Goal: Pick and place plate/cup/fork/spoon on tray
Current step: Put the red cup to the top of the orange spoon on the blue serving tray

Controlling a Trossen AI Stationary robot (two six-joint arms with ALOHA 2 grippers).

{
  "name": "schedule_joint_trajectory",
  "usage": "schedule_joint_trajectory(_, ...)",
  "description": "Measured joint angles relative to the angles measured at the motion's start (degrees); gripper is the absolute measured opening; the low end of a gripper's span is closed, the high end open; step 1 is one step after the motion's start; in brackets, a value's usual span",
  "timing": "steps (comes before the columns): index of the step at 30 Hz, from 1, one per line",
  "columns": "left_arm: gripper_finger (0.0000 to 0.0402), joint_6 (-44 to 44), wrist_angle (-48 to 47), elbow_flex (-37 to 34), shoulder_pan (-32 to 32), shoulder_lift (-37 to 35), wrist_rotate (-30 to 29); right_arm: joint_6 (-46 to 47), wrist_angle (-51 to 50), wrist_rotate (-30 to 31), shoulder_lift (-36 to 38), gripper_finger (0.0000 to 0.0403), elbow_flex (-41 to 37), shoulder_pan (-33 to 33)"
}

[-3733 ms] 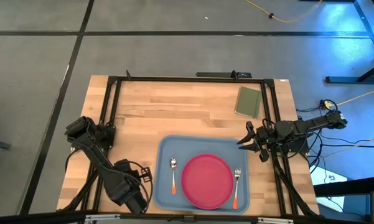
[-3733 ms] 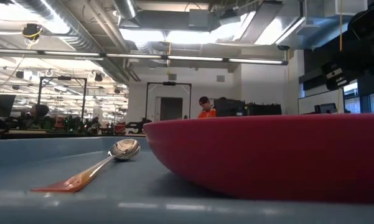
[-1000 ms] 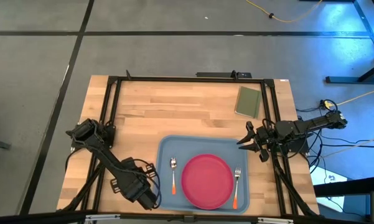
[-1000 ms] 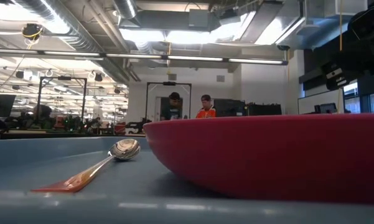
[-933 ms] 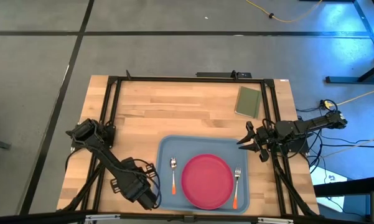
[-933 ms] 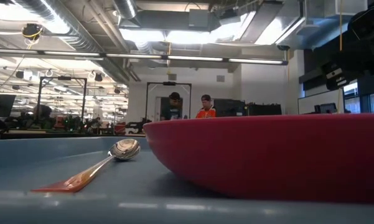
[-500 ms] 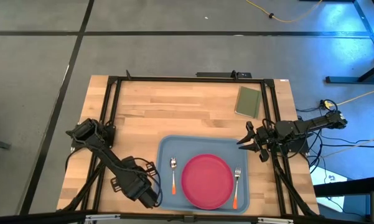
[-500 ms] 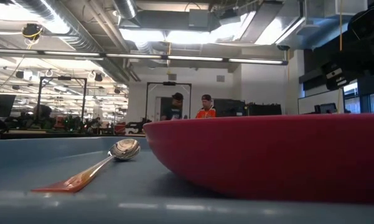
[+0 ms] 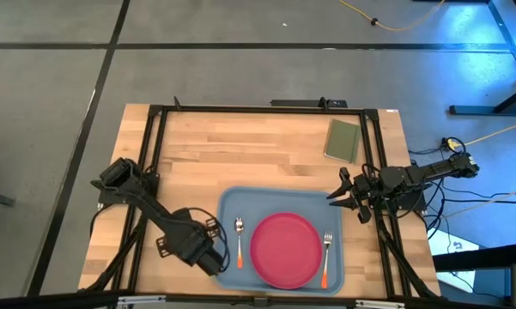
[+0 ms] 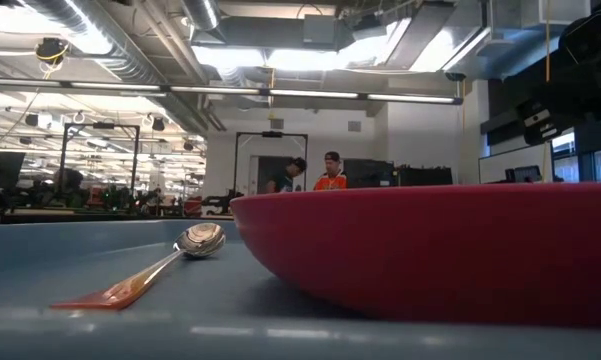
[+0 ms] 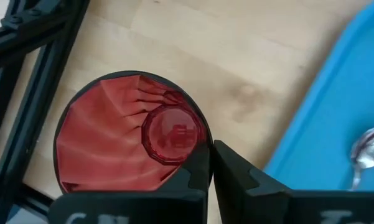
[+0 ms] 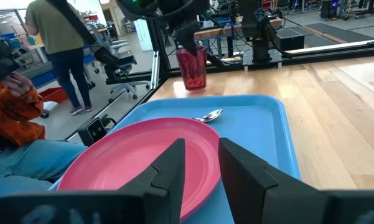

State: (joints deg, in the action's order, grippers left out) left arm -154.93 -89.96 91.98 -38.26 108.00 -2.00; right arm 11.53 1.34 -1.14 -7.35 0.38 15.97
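**Cup in the left claw, just off the tray's edge**

The left claw (image 9: 208, 257) sits low over the worktop (image 9: 258, 146) right beside the left rim of the blue tray (image 9: 226, 206), and it has the dark red cup (image 11: 132, 144) clamped at the rim: one finger inside the wall, the other outside, jaws pinched tight on it. From the left wrist view we look straight down into the cup, with bare wood underneath and the tray's edge close alongside. The right wrist view shows it upright beyond the tray's far rim; whether its base touches the wood, I cannot tell.

On the tray, the pink-red plate (image 9: 284, 250) lies flat in the middle. The spoon (image 9: 239, 239) rests to its left, bowl pointing away from the front edge, and the fork (image 9: 325, 256) lies to its right, tines the same way. Both sit just beside the plate.

The right claw (image 9: 349, 198) waits at the worktop's right edge, near the tray's far right corner, fingers spread a little and holding nothing. A green pad (image 9: 342, 140) lies at the back right.
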Motion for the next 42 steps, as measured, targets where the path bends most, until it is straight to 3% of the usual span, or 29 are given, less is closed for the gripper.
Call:
schedule_joint_trajectory(7,0.0002,1.9,0.0,0.0,6.0,-3.1,-1.2,0.0,0.0,0.0,0.0,0.0102,0.0,0.0)
schedule_joint_trajectory(18,0.0001,19.9,0.5,8.5,17.5,-4.9,-14.5,0.0,0.0,0.0,0.0,0.0102,0.0,0.0)
schedule_joint_trajectory(21,0.0001,22.0,1.7,9.5,20.1,-2.8,-17.0,0.0,0.0,0.0,0.0,0.0102,0.0,0.0)
schedule_joint_trajectory(25,0.0,23.5,2.4,10.9,24.0,0.1,-12.9,0.0,0.0,0.0,0.0,0.0102,0.0,0.0)
schedule_joint_trajectory(30,0.0,34.9,3.5,16.1,27.6,5.2,-12.1,0.0,0.0,0.0,0.0,0.0102,0.0,0.0)
schedule_joint_trajectory(36,0.0,39.5,2.2,24.6,27.7,10.8,-15.7,0.0,0.0,0.0,0.0,0.0102,0.0,0.0)
schedule_joint_trajectory(42,0.0,40.1,1.7,27.9,27.3,15.0,-16.2,0.0,0.0,0.0,0.0,0.0102,0.0,0.0)
